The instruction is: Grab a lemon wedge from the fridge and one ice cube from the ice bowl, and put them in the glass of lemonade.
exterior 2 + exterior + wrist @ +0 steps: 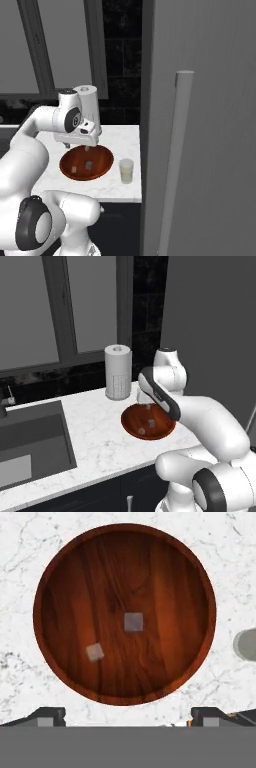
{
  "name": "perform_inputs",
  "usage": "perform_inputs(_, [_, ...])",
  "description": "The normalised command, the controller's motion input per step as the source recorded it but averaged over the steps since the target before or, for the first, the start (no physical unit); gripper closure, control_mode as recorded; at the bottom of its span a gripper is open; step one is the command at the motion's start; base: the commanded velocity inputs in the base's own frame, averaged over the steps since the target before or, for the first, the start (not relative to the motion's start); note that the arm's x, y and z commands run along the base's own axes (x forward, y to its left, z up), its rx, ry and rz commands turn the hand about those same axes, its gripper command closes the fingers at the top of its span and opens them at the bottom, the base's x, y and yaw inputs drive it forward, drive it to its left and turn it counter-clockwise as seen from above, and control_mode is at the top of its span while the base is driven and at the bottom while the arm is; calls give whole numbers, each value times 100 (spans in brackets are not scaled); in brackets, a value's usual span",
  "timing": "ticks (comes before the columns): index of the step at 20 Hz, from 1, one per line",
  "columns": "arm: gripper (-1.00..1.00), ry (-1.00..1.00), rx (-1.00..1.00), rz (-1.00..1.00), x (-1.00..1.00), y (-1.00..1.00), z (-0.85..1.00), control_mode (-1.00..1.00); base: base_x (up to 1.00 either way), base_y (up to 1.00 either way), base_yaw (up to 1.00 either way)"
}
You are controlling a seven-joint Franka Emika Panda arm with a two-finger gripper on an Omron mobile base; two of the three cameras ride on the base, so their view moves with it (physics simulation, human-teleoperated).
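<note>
We looked straight down into the ice bowl [60, 572], its reddish-brown wood resting on the white marbled tabletop [20, 542]. One ice cube [133, 622] lay at the bowl's centre, ahead of our tool [128, 714], whose fingertips [46, 714] stood wide apart. A second cube [94, 652] sat nearer, beside it.

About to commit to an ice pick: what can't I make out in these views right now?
- Fridge interior and lemon wedge: the closed door hides them, right base view.
- Glass of lemonade: cut off by the right edge, hand view.
- End effector fingertips: barely visible at the bottom, hand view.
- Ice bowl: its far side is behind the arm, left base view.
</note>
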Motion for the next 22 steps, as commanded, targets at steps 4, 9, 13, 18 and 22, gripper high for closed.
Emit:
perform_inputs(4, [-100,1,0,8,52,2,-87,-100,0,0,0])
perform_inputs(9, [-100,0,0,8,46,4,-45,-100,0,0,0])
perform_inputs(13, [-100,1,-2,8,23,4,-26,-100,0,0,0])
perform_inputs(18, [-100,6,-1,5,19,1,-43,-100,0,0,0])
perform_inputs(22, [-100,8,0,3,14,11,-37,-100,0,0,0])
